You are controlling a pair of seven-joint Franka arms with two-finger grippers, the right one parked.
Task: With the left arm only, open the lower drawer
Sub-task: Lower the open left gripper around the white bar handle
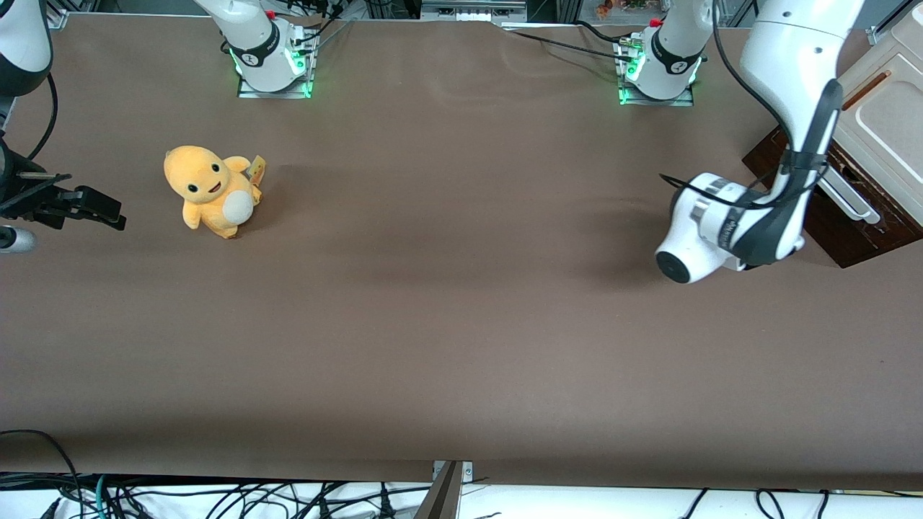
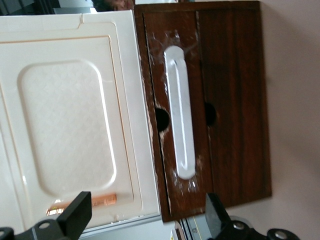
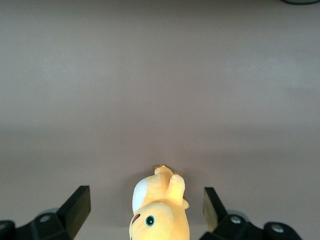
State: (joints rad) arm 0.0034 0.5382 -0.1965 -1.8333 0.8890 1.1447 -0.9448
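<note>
The lower drawer [image 1: 854,234] is dark-brown wood with a long white bar handle [image 1: 849,196], at the working arm's end of the table, under the cream cabinet [image 1: 890,119]. The left arm [image 1: 786,144] reaches down in front of it; its wrist [image 1: 710,231] hides the gripper in the front view. In the left wrist view the gripper [image 2: 145,217] is open, with black fingertips [image 2: 76,214] wide apart. It faces the drawer front [image 2: 232,100] and the handle [image 2: 180,115] and touches neither. The cream panel [image 2: 65,125] with its orange-brown slot [image 2: 85,204] lies beside the drawer front.
A yellow plush toy [image 1: 213,189] sits on the brown table toward the parked arm's end and shows in the right wrist view [image 3: 160,210]. Two white arm bases lit green [image 1: 274,58] [image 1: 660,65] stand farthest from the front camera.
</note>
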